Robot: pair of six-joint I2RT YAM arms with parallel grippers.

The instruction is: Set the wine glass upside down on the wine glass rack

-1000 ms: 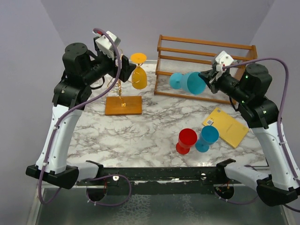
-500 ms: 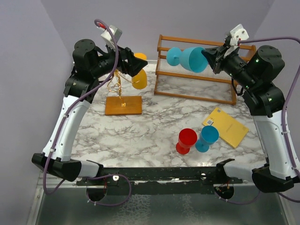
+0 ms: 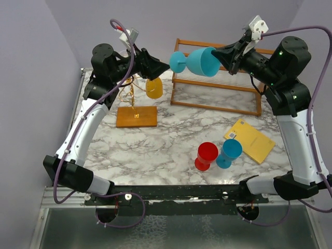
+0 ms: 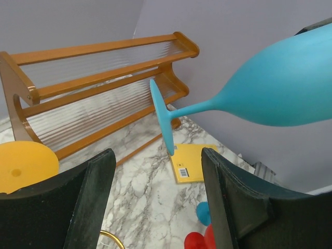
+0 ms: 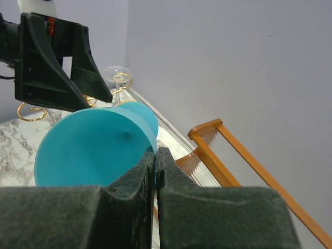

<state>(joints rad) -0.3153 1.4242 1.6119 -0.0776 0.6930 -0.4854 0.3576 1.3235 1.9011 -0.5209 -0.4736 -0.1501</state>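
Observation:
My right gripper [image 3: 222,54] is shut on the rim of a blue wine glass [image 3: 199,61] and holds it on its side, high in the air, foot pointing left. In the right wrist view the fingers [image 5: 155,155] pinch the rim of the glass [image 5: 88,150]. My left gripper [image 3: 162,66] is open, level with the glass's foot [image 4: 163,122] and just short of it. The gold wire rack [image 3: 129,96] stands on its orange-brown base [image 3: 136,116]. An orange glass [image 3: 153,88] hangs upside down on it.
A large wooden slatted shelf [image 3: 223,85] stands at the back right. A yellow packet [image 3: 250,140] lies front right. A red glass [image 3: 206,154] and a small blue glass [image 3: 228,152] stand on the marble top near the front.
My right arm has lifted the blue glass up and carried it left. My left arm has swung right, away from the orange glass, toward the blue glass's foot.

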